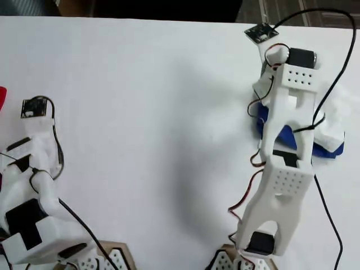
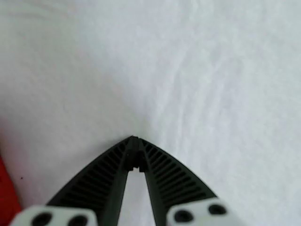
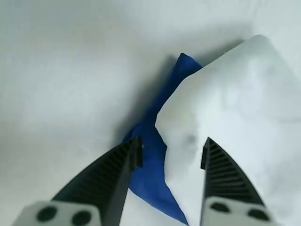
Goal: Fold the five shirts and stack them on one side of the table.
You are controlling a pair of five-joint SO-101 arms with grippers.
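A blue shirt point(image 1: 325, 147) lies at the right side of the table under a white shirt point(image 1: 334, 125), both partly hidden by the right arm. In the right wrist view my right gripper point(image 3: 171, 149) stands open over the edge where the white shirt point(image 3: 235, 117) overlaps the blue shirt point(image 3: 153, 155). My left gripper point(image 2: 133, 141) is shut with nothing in it, its tips resting on white fabric point(image 2: 188, 70) at the table's left edge. A red shirt point(image 2: 7, 193) shows as a sliver beside it, and the red shirt point(image 1: 2, 97) also peeks in at the left border of the high view.
The white table point(image 1: 146, 112) stretches wide and bare between the two arms. Black cables point(image 1: 329, 95) loop from the right arm over the shirts. The arm bases point(image 1: 112, 260) sit at the near edge.
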